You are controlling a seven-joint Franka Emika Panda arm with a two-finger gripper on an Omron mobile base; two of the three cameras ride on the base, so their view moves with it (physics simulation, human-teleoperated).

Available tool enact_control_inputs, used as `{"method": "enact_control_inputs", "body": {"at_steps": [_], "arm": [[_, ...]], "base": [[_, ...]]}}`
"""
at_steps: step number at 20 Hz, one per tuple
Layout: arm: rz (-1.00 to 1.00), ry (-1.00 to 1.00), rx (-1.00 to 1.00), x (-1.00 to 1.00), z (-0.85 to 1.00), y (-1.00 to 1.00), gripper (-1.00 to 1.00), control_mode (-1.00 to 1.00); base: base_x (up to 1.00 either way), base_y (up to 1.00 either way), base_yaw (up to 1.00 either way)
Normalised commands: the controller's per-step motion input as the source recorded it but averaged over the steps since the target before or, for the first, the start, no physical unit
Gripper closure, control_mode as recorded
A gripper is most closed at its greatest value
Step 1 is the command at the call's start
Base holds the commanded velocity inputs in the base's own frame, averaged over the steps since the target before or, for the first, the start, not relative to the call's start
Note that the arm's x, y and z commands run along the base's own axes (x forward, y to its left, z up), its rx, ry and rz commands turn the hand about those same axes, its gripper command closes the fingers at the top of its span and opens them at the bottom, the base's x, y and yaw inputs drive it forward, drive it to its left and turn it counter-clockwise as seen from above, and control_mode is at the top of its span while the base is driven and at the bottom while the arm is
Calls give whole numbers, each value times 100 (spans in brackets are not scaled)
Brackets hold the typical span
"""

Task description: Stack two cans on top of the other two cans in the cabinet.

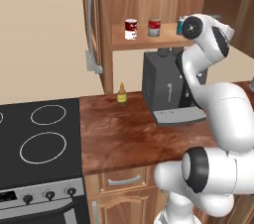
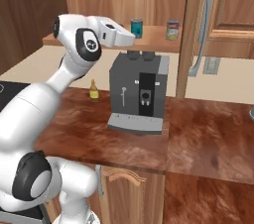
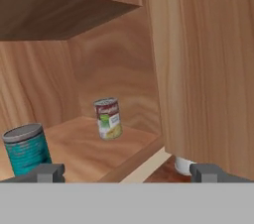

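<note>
Hand (image 3: 126,172) and right base views show green-labelled can (image 3: 108,118) clearly.

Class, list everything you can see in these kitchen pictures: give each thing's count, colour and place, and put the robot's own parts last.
Dark red-and-white can: one, cabinet shelf, leftmost.
Red-over-grey can: one, shelf, beside it.
Teal can: one, shelf, beyond the hand.
Green-labelled can: one, pale silver, shelf, nearest the door.
Cabinet: one, brown wood, door open, grey bar handle.
Coffee machine: one, dark grey, counter under the shelf.
Small bottle: one, yellow-brown, counter, beside the machine.
Stove: one, black top, left of counter.
Gripper: one, jaws open, empty, facing the shelf.
</note>
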Motion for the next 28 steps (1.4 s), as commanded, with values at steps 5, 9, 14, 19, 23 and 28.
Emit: {"method": "enact_control_inputs", "body": {"at_steps": [5,9,14,19,23,28], "arm": [[0,2,-2,18,0,-11,-100,-100],[0,6,0,17,0,-19,-100,-100],[0,3,0,22,-4,-17,-100,-100],[0,0,0,18,-4,-9,-100,-100],[0,0,0,23,-4,-1,-100,-100],[0,0,0,27,-7,-4,-100,-100]], "base": [[0,0,0],[0,0,0],[0,0,0],[0,0,0],[0,0,0],[0,0,0]]}}
